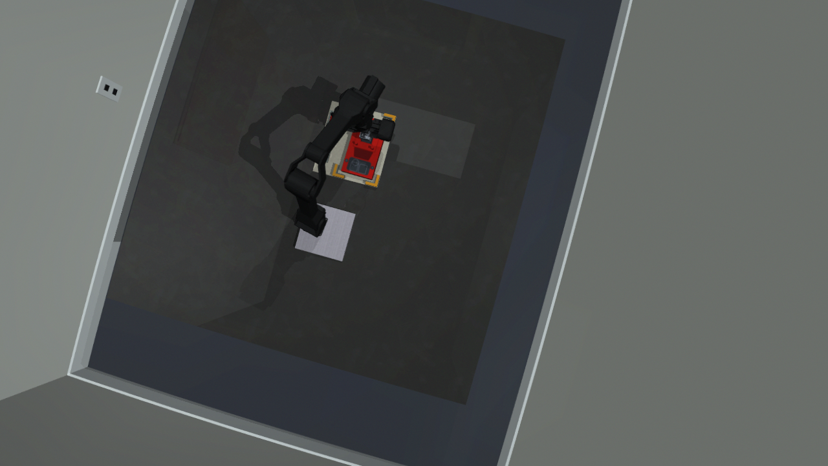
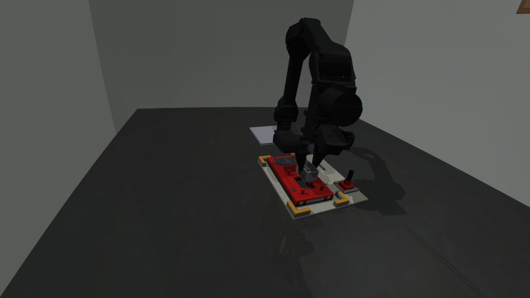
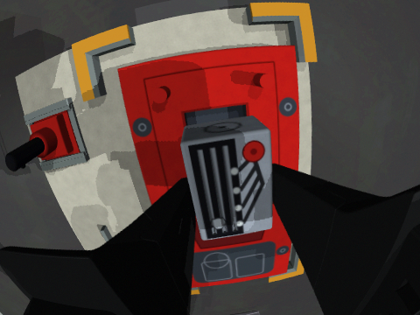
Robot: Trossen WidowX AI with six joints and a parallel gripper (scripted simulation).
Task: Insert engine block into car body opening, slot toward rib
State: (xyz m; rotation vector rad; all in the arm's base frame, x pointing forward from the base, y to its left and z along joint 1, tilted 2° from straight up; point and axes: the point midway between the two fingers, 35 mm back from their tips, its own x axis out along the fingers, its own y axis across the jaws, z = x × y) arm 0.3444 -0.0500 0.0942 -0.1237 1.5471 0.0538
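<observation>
The grey engine block (image 1: 365, 136) (image 2: 310, 175) (image 3: 227, 184) has dark stripes and a red round cap on top. My gripper (image 2: 308, 169) (image 3: 229, 179) is shut on it, one finger on each side. The block is upright, above the red car body (image 1: 375, 156) (image 2: 280, 176) (image 3: 162, 171). The dark opening (image 2: 303, 182) (image 3: 215, 114) in the body shows beyond the block's far end in the wrist view. The rest of it is hidden under the block. The rib and the block's slot cannot be made out.
The car body lies on a cream board (image 3: 197, 31) with orange corner guides (image 3: 308, 31) (image 2: 296, 211). Short red pegs (image 2: 302, 191) (image 2: 289, 172) stand on the body. A red mount with a black stick (image 2: 350, 175) (image 3: 24, 155) is beside it. A pale square plate (image 1: 336, 240) (image 2: 262, 135) lies behind.
</observation>
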